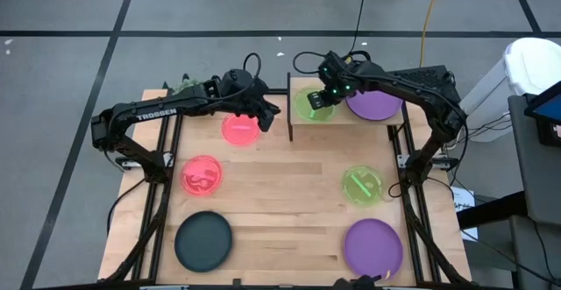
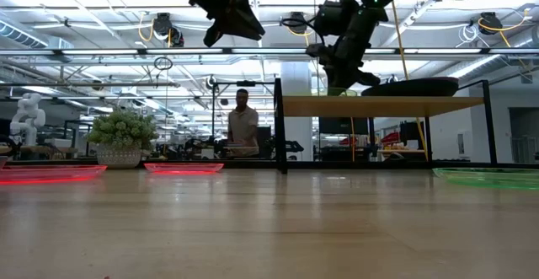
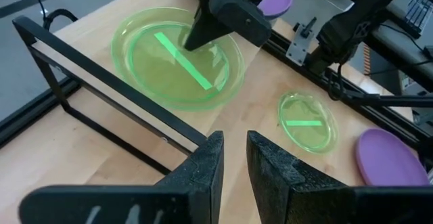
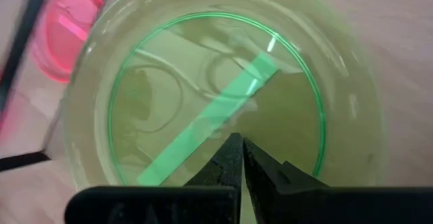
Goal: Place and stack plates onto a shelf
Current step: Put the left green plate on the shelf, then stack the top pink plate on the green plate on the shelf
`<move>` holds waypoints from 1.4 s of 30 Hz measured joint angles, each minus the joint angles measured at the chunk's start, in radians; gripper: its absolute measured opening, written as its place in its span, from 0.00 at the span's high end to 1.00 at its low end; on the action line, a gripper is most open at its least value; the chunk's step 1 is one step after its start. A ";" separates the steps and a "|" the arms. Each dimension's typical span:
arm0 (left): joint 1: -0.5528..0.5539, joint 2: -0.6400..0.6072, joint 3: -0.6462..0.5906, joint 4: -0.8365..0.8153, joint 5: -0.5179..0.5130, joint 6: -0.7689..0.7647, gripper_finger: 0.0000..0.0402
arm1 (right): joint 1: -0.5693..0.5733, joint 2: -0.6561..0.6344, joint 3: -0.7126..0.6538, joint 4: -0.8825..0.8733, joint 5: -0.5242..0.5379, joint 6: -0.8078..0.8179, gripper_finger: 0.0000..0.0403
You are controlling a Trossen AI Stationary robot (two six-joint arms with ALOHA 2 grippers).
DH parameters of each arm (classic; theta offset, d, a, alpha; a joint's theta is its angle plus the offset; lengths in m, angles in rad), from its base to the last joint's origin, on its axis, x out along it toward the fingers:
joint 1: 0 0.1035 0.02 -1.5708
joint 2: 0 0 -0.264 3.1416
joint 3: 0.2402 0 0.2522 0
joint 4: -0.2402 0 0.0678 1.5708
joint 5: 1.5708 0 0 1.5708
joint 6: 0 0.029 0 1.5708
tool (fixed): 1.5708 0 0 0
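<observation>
There, green plate point(image 1: 308, 104) lies flat on shelf point(image 1: 337, 117).

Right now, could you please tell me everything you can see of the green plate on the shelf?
The green plate is round, translucent neon-green plastic with a raised rim and a bright green stripe across its base. It lies flat on the left part of the shelf, beside a purple plate. The right gripper, shut, is over its inside; whether it touches is unclear. The left gripper is just off the shelf, holding nothing.
</observation>
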 joint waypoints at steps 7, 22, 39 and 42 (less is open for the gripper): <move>0.000 0.000 0.000 0.001 -0.032 0.014 0.83 | -0.014 0.000 0.000 0.003 0.031 -0.004 1.00; 0.000 0.000 0.000 -0.026 -0.033 -0.022 0.83 | -0.024 -0.018 0.000 0.076 0.048 -0.001 1.00; 0.017 0.001 -0.170 -0.354 -0.014 -0.154 0.83 | 0.155 -0.310 0.000 0.063 0.053 0.159 1.00; 0.019 0.001 -0.222 -0.352 -0.006 -0.198 0.83 | 0.210 -0.359 0.000 0.056 0.054 0.189 1.00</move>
